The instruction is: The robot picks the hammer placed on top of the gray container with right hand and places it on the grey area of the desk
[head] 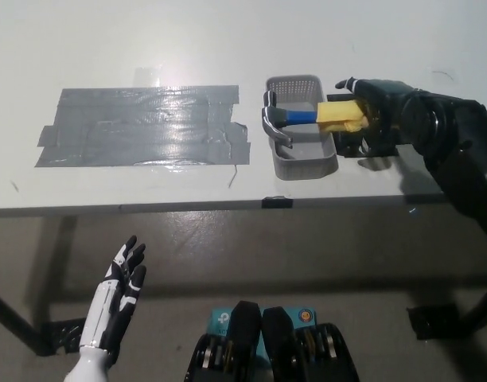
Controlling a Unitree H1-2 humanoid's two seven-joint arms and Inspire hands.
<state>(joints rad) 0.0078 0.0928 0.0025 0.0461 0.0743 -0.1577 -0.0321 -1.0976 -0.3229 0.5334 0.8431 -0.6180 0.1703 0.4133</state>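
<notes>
On the container: a hammer (307, 116) lay across the gray container (301, 129), head-heavy, rigid.
Grip: right hand (379, 107) at the yellow handle; finger closure unclear.
Left hand (116, 298): low, fingers spread, empty.

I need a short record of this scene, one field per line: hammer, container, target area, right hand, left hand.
hammer: lies across the top of the container, metal head at picture left, yellow handle end toward the right hand
container: gray basket on the white desk
target area: gray tape patch, left of the basket, nothing on it
right hand: black, at the handle end; grip unclear
left hand: white, open, resting below the desk edge
</notes>
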